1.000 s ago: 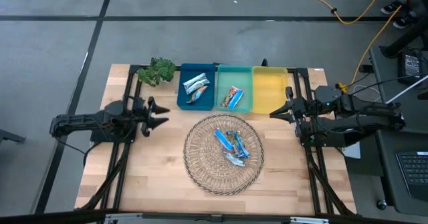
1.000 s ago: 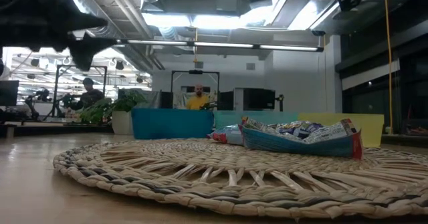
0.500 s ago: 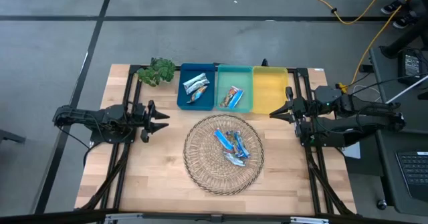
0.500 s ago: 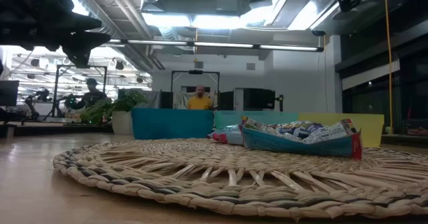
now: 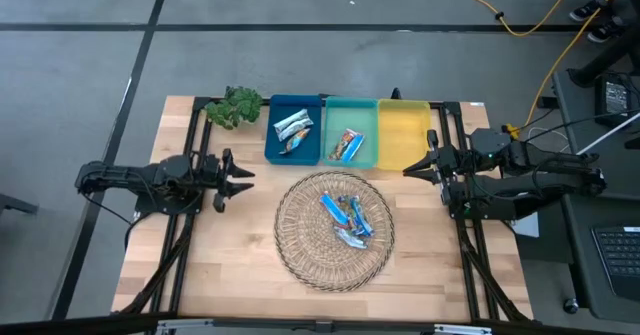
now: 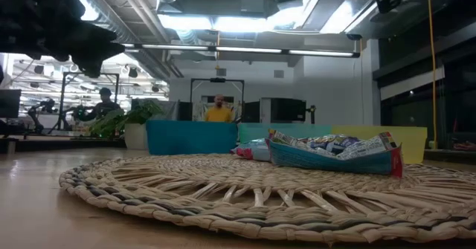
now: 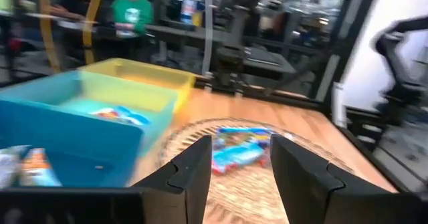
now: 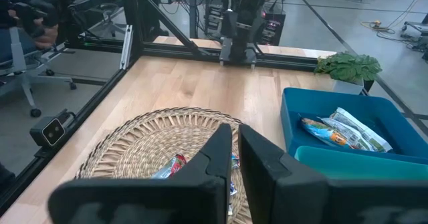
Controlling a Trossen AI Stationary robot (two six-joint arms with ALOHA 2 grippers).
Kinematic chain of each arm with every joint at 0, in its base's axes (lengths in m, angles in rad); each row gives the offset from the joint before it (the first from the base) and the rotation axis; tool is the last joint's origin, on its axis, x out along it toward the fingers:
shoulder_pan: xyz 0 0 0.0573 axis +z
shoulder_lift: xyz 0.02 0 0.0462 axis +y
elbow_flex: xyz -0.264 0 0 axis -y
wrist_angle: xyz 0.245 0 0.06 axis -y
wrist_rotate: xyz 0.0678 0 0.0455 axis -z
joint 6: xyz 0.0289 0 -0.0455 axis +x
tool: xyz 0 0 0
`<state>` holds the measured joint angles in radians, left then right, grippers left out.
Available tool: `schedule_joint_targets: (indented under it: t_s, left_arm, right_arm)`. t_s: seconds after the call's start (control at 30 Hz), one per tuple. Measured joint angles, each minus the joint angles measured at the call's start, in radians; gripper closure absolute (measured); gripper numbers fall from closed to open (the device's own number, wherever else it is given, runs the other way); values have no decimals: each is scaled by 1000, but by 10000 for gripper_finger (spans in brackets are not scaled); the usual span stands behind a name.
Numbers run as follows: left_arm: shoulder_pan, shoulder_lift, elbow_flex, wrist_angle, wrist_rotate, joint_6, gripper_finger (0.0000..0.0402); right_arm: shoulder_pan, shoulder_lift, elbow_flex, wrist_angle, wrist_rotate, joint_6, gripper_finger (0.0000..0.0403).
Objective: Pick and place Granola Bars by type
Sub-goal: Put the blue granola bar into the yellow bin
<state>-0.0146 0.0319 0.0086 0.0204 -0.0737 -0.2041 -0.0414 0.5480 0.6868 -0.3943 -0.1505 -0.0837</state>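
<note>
Woven straw mat sits at the centre of the surface, and the Granola Bars left to sort lie heaped on its right half, mostly blue wrappers packed close. My left end effector hovers at the left of the frame, clear of the mat, fingers spread with nothing between them. My right end effector waits at the right, just below the yellow bin, fingers nearly closed on nothing.

I judge the risk to be in the heap: the bars touch and overlap, so a pinch could catch two wrappers at once or slide off the shiny film. The loose weave might also snag a fingertip and drag the mat.

Along the upper centre, the dark blue bin holds silver-white bars, the teal bin holds a couple with orange-brown and blue wrappers, and the yellow bin looks empty. A green plant stands just left of the bins.
</note>
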Motion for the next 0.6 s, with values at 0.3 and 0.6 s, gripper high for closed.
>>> schedule_joint_targets:
  t_s: [0.3,0.6]
  left_arm:
    - [38,0,0,5,-13,13,256]
    - [36,0,0,4,1,83,254]
  right_arm:
    - [0,0,0,0,0,0,370]
    - [0,0,0,0,0,0,370]
